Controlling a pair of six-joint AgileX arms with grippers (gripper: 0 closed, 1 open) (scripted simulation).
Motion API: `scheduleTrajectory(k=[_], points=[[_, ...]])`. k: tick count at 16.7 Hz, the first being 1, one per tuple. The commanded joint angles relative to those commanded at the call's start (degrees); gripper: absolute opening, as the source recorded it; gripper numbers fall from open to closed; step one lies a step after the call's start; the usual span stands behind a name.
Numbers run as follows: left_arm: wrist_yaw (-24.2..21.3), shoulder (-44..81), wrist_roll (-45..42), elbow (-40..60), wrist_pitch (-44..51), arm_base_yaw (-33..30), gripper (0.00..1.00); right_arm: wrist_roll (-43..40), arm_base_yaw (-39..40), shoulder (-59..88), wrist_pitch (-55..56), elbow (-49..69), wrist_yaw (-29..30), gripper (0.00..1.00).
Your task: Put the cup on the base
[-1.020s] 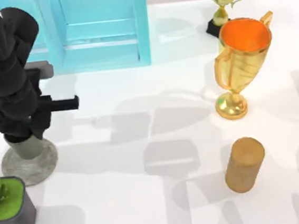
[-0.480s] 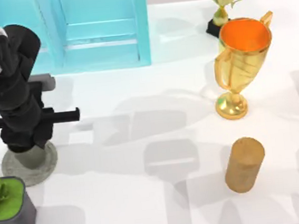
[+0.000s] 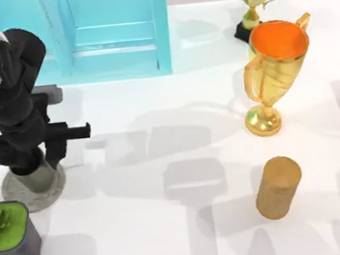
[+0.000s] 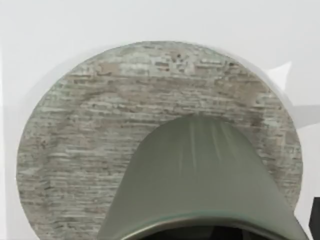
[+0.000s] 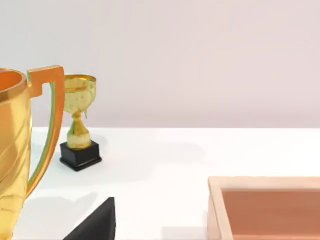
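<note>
The white counter (image 3: 167, 224) has many things on it. In the top view, a green plant sits in a dark grey pot (image 3: 15, 245) at the lower left of the frame, just beside the base (image 3: 34, 189). A blue see-through box (image 3: 113, 33) stands at the upper left, behind the left arm. A big gold trophy (image 3: 273, 72) with an orange inside stands at the upper right, and a small gold trophy (image 3: 256, 1) on a black block is at the very top right, behind it. A tan cylinder (image 3: 278, 186) stands at the lower right, well apart from the cup (image 3: 36, 176). Nothing lies between the cup and the base. The left hand (image 3: 31, 159) is at the left side of the frame, right over the cup, and its black body hides most of the cup from above. I cannot tell if its fingers are open or closed. The cup is small, round, dull olive-grey and has no handle. In the left wrist view the cup (image 4: 200, 185) stands upright on the base (image 4: 85, 150), which is a flat round grey disc with stony streaks, wider than the cup. The right wrist view shows both trophies and a light wooden tray (image 5: 265, 207) on the counter.
</note>
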State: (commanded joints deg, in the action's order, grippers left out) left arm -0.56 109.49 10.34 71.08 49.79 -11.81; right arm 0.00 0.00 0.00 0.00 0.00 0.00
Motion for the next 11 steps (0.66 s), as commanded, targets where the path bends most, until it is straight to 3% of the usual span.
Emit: scheduleTrajectory(k=[5, 11], points=[[0.0, 0.0, 0.0, 0.0, 0.0, 0.0, 0.98, 0.0, 0.0, 0.0, 0.0, 0.0, 0.0, 1.0], [0.0, 0.0, 0.0, 0.0, 0.0, 0.0, 1.0, 0.0, 0.0, 0.0, 0.0, 0.0, 0.0, 1.0]])
